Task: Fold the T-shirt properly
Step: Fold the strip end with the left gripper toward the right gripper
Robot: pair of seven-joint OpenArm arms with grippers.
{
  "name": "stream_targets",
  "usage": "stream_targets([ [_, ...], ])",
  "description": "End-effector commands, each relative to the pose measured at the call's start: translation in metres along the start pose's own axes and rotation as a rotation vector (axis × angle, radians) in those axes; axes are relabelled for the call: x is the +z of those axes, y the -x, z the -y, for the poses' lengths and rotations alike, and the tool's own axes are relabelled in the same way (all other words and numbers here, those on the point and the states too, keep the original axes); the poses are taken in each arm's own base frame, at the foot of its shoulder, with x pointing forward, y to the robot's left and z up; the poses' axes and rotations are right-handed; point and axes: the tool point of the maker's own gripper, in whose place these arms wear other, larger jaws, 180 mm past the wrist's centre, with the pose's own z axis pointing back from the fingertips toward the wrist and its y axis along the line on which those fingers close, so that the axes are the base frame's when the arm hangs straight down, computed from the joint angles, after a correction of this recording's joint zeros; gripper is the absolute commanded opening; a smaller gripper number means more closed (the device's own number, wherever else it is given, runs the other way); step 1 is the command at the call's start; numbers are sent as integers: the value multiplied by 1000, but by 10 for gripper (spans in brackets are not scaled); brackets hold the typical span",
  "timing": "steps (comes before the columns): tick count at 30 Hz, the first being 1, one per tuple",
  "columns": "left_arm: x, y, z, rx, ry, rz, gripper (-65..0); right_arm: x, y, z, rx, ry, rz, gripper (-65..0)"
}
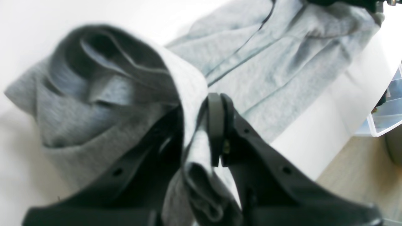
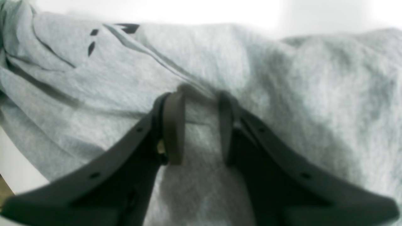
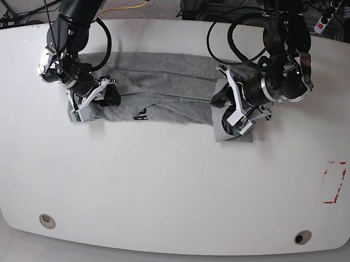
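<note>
The white tabletop (image 3: 160,183) is bare along its near edge, and at the right side some red tape marks (image 3: 335,182) are on it. Farther back, the grey T-shirt (image 3: 166,83) lies across the middle of the tabletop as a long horizontal band with black letters on its near edge. The left claw (image 1: 201,125) is at the end of the band on the right of the base view, and its jaws are together on a fold of the cloth, which hangs rolled over it. The right claw (image 2: 196,125) is at the other end; its jaws stand a little apart with a ridge of T-shirt cloth pinched between them. A clear plastic box (image 1: 386,106) stands beyond the tabletop edge.
</note>
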Motion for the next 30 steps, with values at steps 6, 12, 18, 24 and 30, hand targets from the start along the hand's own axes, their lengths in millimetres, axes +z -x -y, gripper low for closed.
stream_targets([
  [6,-13,-10,16,66,52,24,-499,1,15,1,16,34,-85,-460],
  [12,-25,-30,40,95,102,44,-328,2,11,0,28,38,-74,-460],
  [18,-25,-56,72,46,157,84,-294,3,11,0,30,39,-77,-460],
  [24,-13,-55,36,83,61,101,-297,3,11,1,31,40,-79,-460],
  [30,18,-26,-30,121,-112,55,-297,8,-3,-1,63,52,-44,-458],
])
